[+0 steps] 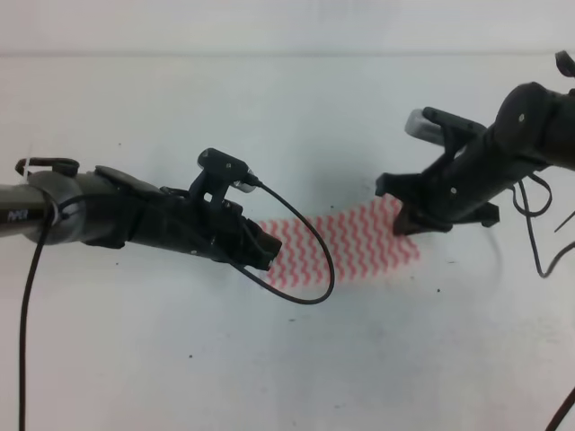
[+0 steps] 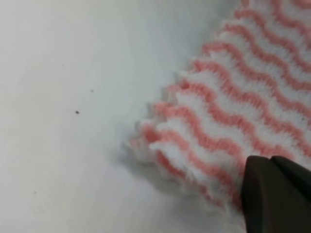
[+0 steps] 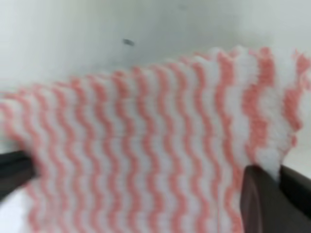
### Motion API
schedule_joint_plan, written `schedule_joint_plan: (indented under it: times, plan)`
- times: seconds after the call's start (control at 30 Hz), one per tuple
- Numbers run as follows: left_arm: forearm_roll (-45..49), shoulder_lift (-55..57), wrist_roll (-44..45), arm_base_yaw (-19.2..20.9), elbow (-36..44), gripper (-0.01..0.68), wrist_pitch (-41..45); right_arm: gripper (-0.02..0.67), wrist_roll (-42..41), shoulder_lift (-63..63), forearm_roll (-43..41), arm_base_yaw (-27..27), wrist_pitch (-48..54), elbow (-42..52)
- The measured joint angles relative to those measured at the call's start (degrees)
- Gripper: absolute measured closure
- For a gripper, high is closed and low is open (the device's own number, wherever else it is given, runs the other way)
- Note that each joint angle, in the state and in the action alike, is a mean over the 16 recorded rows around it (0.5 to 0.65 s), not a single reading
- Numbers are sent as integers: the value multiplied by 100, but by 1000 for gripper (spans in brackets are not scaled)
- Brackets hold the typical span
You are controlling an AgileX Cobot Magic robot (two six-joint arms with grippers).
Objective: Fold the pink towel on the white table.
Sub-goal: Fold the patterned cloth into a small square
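Note:
The pink towel [image 1: 350, 241], with pink and white wavy stripes, stretches between my two grippers on the white table [image 1: 296, 117]. At its left end my left gripper [image 1: 266, 250] is shut on the cloth. In the left wrist view the dark fingertips [image 2: 272, 194] pinch the towel [image 2: 233, 97] near a bunched, fuzzy corner. At the right end my right gripper [image 1: 400, 218] is shut on the other end. The right wrist view shows the towel [image 3: 155, 145] raised off the table, with its corner draped at the dark fingers [image 3: 267, 199].
A black cable [image 1: 310, 260] loops from the left arm over the towel's left part. More cables [image 1: 539, 233] hang by the right arm at the right edge. Tiny dark specks dot the tabletop.

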Motion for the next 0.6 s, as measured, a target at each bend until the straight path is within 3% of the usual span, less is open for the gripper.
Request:
schedule_joint_plan:
  times: [0.6]
  plan:
    - [23, -2, 0, 1, 7, 673, 23, 651, -279, -25, 526, 378, -221, -217]
